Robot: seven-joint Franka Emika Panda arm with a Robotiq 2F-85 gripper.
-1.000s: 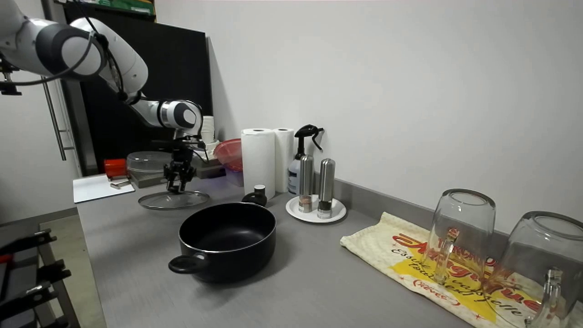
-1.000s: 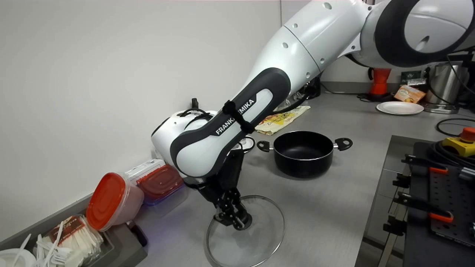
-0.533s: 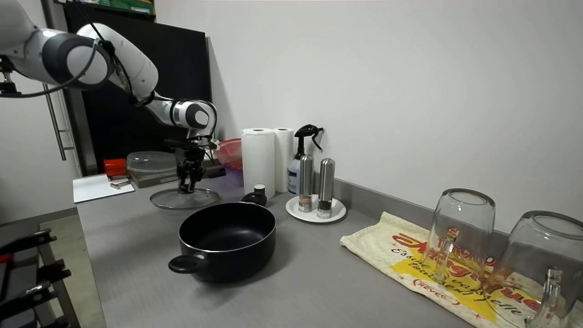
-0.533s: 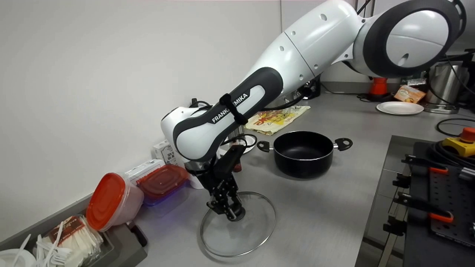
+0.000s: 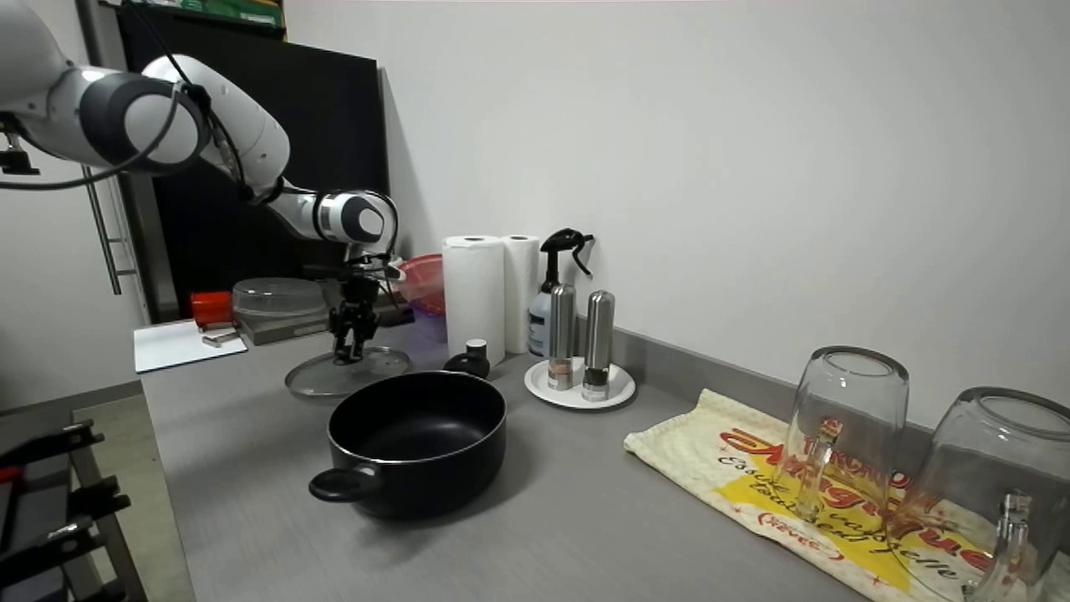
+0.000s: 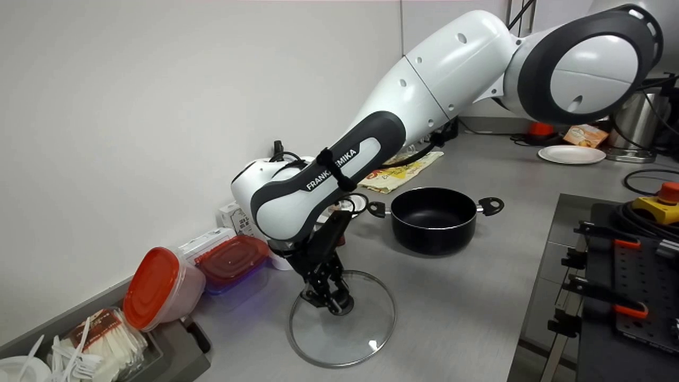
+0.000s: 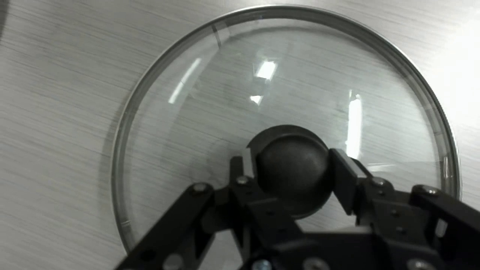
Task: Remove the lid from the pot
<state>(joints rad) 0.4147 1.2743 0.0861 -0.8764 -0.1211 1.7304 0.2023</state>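
The lid [image 5: 311,376] is clear glass with a metal rim and a black centre knob. It is beside the black pot [image 5: 426,481], low over or resting on the grey counter; I cannot tell which. The lid [image 6: 366,337] and the open pot [image 6: 435,239] show apart in an exterior view; the pot looks empty inside. My gripper [image 5: 349,355] points down at the knob, also in an exterior view [image 6: 337,303]. In the wrist view the gripper [image 7: 292,168] has its fingers against both sides of the knob, and the lid [image 7: 300,48] fills most of the view.
Paper towel rolls [image 5: 473,293], a spray bottle [image 5: 540,322] and steel mills on a white plate [image 5: 614,393] stand along the wall. Glass mugs [image 5: 844,401] stand on a cloth [image 5: 694,426]. Red-lidded containers [image 6: 154,286] and a cutlery tray [image 6: 180,355] lie left of the lid.
The gripper and lid have moved nearer the pot. The last half second shows only a small shift. The pot has not moved.
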